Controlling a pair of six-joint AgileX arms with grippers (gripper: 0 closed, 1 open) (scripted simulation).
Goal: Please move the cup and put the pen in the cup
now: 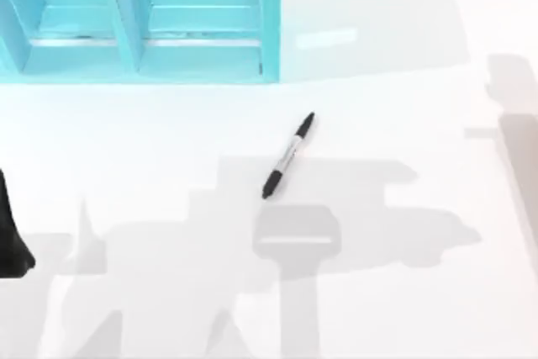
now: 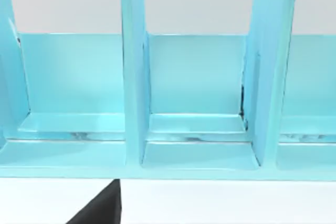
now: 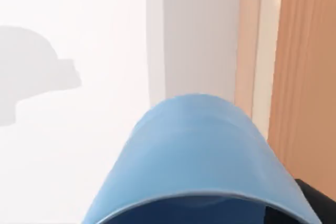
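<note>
The pen [image 1: 288, 155], with black ends and a light barrel, lies slantwise on the white table near the middle of the top view. The blue cup [image 3: 202, 150] looms close in the right wrist view, its rim toward the camera, above the table's edge. My right gripper is shut on the cup; one black finger [image 3: 315, 203] shows beside its wall. My left arm [image 1: 10, 237] is parked at the table's left edge, and a black part of it [image 2: 100, 209] shows in the left wrist view.
A large turquoise shelf unit [image 1: 139, 23] with upright dividers stands at the back left and faces the left wrist camera [image 2: 199, 103]. Past the table's edge in the right wrist view is a wooden floor [image 3: 310, 66]. Arm shadows fall across the table's front.
</note>
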